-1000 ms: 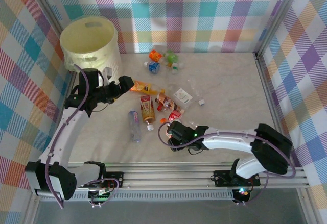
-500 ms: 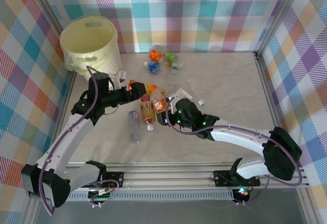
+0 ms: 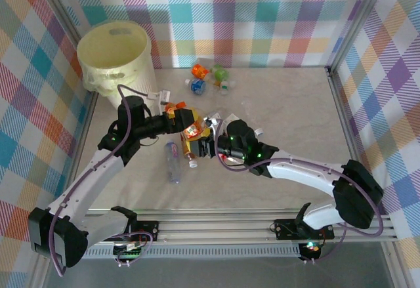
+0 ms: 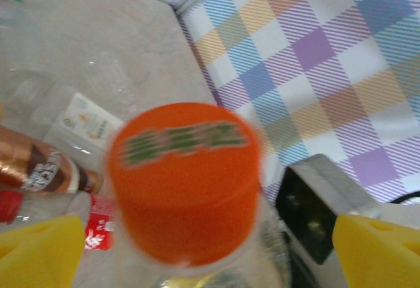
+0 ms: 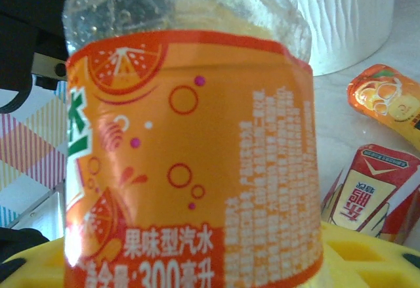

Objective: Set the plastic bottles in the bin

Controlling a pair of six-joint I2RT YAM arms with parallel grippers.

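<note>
Both arms reach inward over the counter (image 3: 295, 111); right hand (image 5: 197, 265) grips the orange bottle (image 5: 197, 157), left hand (image 4: 209, 248) spreads wide around its cap (image 4: 184, 176).

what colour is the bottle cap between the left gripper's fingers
Orange cap with green lettering, clearest in left wrist view.

I see the bin (image 3: 125, 77) upright in the far-left corner of the table (image 3: 289, 124), pale cream with its mouth open upward. The orange-label bottle (image 3: 190, 125) is mid-table, with an orange cap (image 4: 184, 176) and clear shoulders; I can't read its tilt. On its near side lie a brown-label bottle (image 3: 191, 149) and a clear bottle (image 3: 172, 161), both flat. An orange bottle (image 3: 199, 71), a blue bottle (image 3: 196, 86) and a green bottle (image 3: 220, 75) cluster at the far edge. A red-label bottle (image 5: 374, 193) lies flat.
</note>
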